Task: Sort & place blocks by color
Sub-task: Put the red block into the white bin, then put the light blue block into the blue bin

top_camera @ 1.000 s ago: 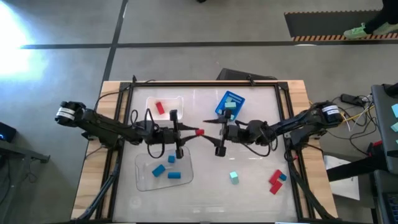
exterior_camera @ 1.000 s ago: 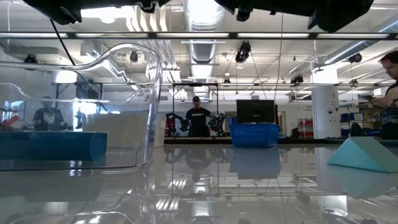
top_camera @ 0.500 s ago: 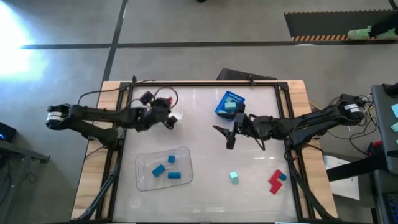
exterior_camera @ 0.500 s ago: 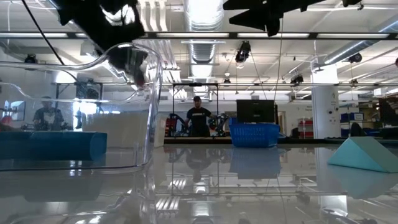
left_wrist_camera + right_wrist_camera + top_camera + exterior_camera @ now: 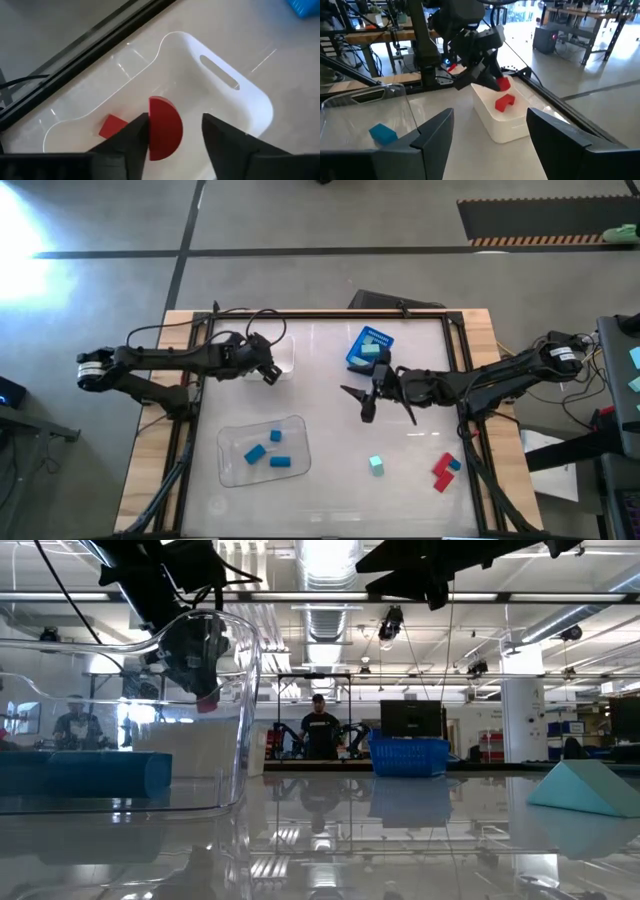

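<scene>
Sorting by colour, delivery step. The left gripper (image 5: 172,135) has a red half-round block (image 5: 165,129) between its jaws, which are opening to release it, directly above the white tray (image 5: 250,107). A second red block (image 5: 112,126) already lies in that tray, below and just beside the half-round one. In the right wrist view the same gripper (image 5: 490,75) hangs over the tray (image 5: 500,125) with a red block (image 5: 504,101) inside it.

The right gripper (image 5: 365,395) waits mid-worktop with its jaws spread wide and nothing between them; the blue bin (image 5: 368,347), holding teal blocks, sits just beside it.

Remaining blocks: three blue blocks (image 5: 272,452) in the clear tray (image 5: 232,470), well apart from both sets of jaws; one teal block (image 5: 376,466) and a red-and-blue cluster (image 5: 444,470) loose on the worktop (image 5: 330,500), nearer the right jaws.

Judged next move: the left jaws need only finish parting to drop the half-round block into the white tray, since they appear already centred over it. The loose blocks then remain to be sorted.

No brand, label or legible writing is visible on any object.
</scene>
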`<state>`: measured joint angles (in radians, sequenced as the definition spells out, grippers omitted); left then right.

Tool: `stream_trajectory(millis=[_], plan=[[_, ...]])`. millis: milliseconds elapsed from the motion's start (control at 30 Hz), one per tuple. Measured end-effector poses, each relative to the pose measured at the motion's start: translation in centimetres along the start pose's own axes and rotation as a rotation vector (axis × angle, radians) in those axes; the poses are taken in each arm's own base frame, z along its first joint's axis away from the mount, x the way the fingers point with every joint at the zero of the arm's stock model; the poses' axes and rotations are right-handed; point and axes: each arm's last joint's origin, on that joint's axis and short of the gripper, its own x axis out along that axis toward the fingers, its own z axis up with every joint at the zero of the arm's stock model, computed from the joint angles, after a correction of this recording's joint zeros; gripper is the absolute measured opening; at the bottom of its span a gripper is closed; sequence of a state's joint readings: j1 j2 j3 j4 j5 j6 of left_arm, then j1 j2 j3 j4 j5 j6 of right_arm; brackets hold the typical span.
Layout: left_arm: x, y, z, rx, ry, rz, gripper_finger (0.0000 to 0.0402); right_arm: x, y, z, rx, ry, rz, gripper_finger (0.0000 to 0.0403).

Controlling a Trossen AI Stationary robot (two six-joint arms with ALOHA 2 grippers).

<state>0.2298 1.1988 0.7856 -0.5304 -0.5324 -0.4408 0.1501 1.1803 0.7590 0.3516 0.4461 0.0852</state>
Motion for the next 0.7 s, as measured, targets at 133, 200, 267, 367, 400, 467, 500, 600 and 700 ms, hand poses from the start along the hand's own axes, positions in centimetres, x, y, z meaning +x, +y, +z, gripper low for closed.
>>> stream_trajectory(millis=[133, 200, 267, 367, 400, 467, 500, 600, 700], plan=[[0.0, 0.0, 0.0, 0.0, -0.004, 0.003, 0.0182, 0.0, 0.0, -0.3, 0.047, 0.034, -0.003, 0.024], [0.0, 0.0, 0.0, 0.0, -0.004, 0.003, 0.0184, -0.1, -0.1, -0.7, 0.071, 0.069, -0.007, 0.024], [0.0, 0.0, 0.0, 0.0, -0.004, 0.004, 0.0185, -0.1, -0.1, -1.1, 0.092, 0.106, -0.012, 0.0242], [0.0, 0.0, 0.0, -0.008, -0.003, 0.005, 0.0186, -0.1, -0.1, -1.5, 0.132, 0.152, -0.01, 0.0242], [0.0, 0.0, 0.0, -0.017, -0.002, 0.004, 0.0186, -0.2, -0.1, -1.6, 0.144, 0.165, 0.004, 0.0241], [0.0, 0.0, 0.0, -0.018, 0.002, -0.005, 0.0186, -0.2, 0.0, -1.7, 0.166, 0.182, 0.032, 0.024], [0.0, 0.0, 0.0, -0.018, 0.004, -0.007, 0.0186, -0.2, 0.0, -1.8, 0.177, 0.188, 0.049, 0.024], [0.0, 0.0, 0.0, -0.018, 0.004, -0.008, 0.0187, -0.2, 0.2, -1.8, 0.199, 0.202, 0.101, 0.024], [-0.2, 0.0, 0.2, -0.018, -0.002, -0.013, 0.0187, -0.3, 0.4, -2.0, 0.262, 0.243, 0.164, 0.024]])
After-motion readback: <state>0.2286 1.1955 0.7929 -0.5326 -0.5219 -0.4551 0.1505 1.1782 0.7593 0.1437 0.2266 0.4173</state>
